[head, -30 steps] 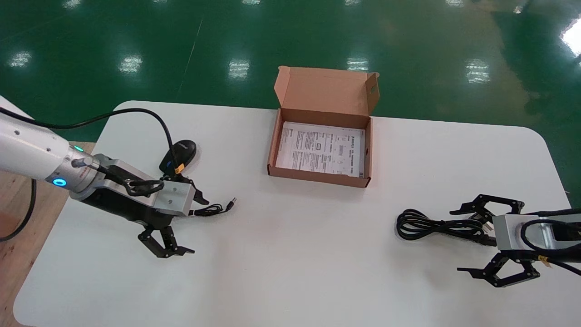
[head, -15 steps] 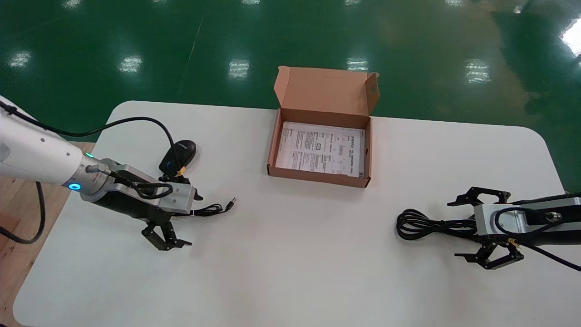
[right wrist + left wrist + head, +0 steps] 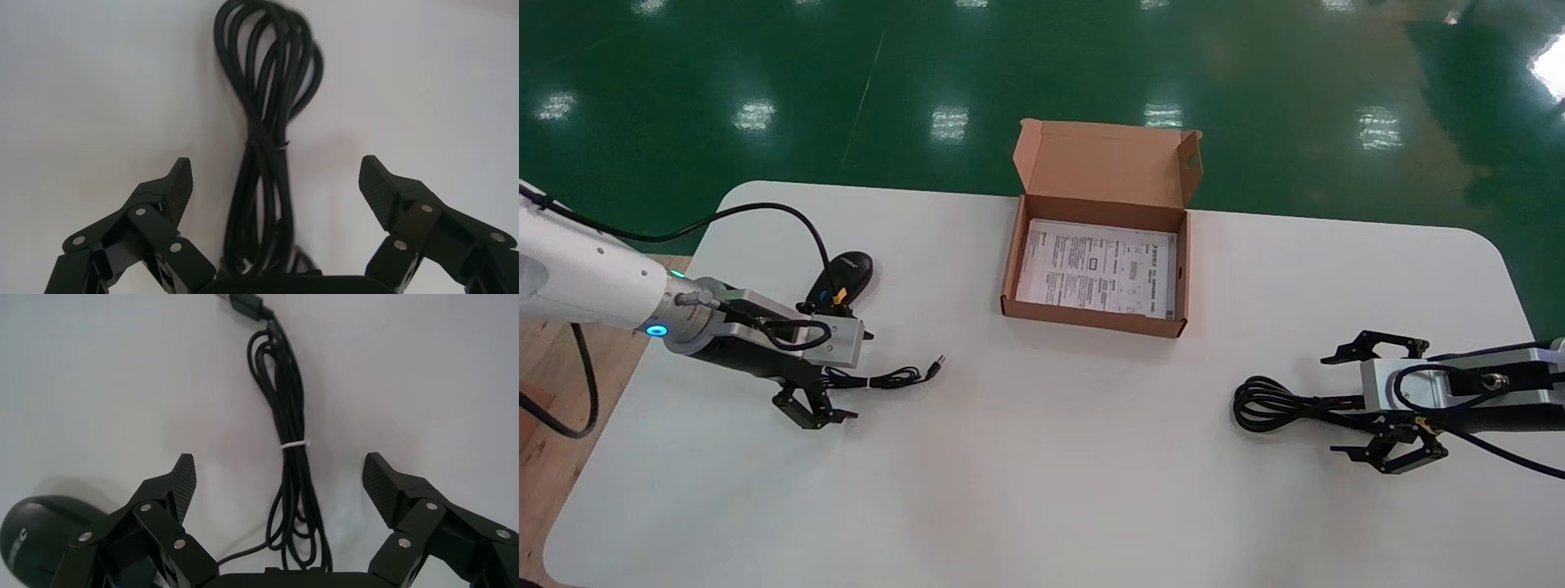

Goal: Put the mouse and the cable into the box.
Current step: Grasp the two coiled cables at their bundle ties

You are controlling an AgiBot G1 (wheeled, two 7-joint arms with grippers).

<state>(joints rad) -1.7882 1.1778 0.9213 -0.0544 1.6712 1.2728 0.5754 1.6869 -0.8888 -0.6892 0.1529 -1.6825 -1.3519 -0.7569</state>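
While both arms sit low over the table (image 3: 1042, 482), neither one has anything in hand! The left gripper (image 3: 854, 376), at the left of the head view, is spread wide, its jaws straddling the mouse's tied cord (image 3: 891, 378). The mouse (image 3: 846, 273) itself lies just above it in the frame. Over at the right edge, the right gripper (image 3: 1332, 404) is equally wide apart, astride the looped cable (image 3: 1271, 404). The box (image 3: 1008, 282) waits open at upper centre, lid back, with only a leaflet (image 3: 1099, 265) on its floor.

Now the worries. A pinch on that thin cord instead of the mouse body would likely leave the mouse dangling, swinging, and perhaps knocking the box wall. The cord lies flat on the table too, so the pads could slide over it. On the right, the loops look loosely bound and may splay over the rim. And two arms converging on one small box could crowd each other.
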